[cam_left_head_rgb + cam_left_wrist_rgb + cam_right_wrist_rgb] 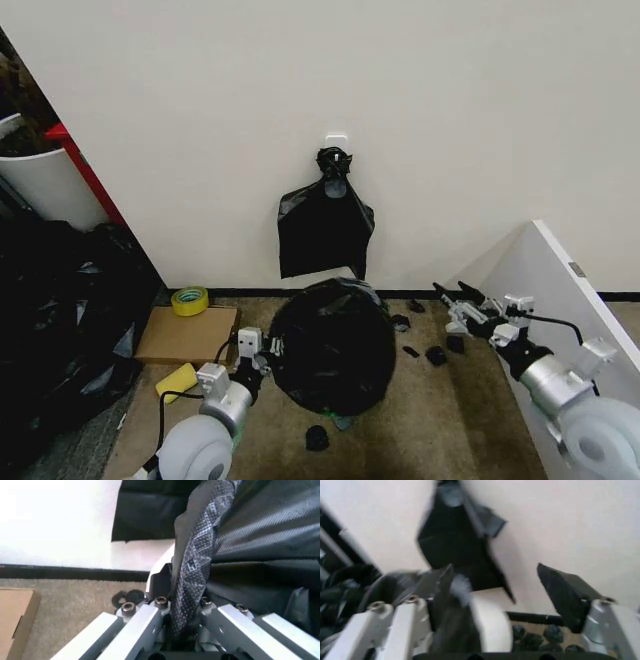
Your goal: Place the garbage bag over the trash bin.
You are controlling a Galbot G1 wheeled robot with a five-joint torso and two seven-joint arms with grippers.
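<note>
Two grippers flanking the trash bin (345,415), already draped in the garbage bag (332,345) on the floor below the wall. Left gripper (182,628) pinched shut on a fold of film at the near-left rim; right gripper (505,592) spread wide, holding nothing. Likely light, limp, slippery — best taken at the hem, gently, to avoid tearing.

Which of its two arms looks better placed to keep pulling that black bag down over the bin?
Probably the left. The left gripper is shut on the garbage bag at the bin's side, while the right gripper hangs open, apart from it.
</note>
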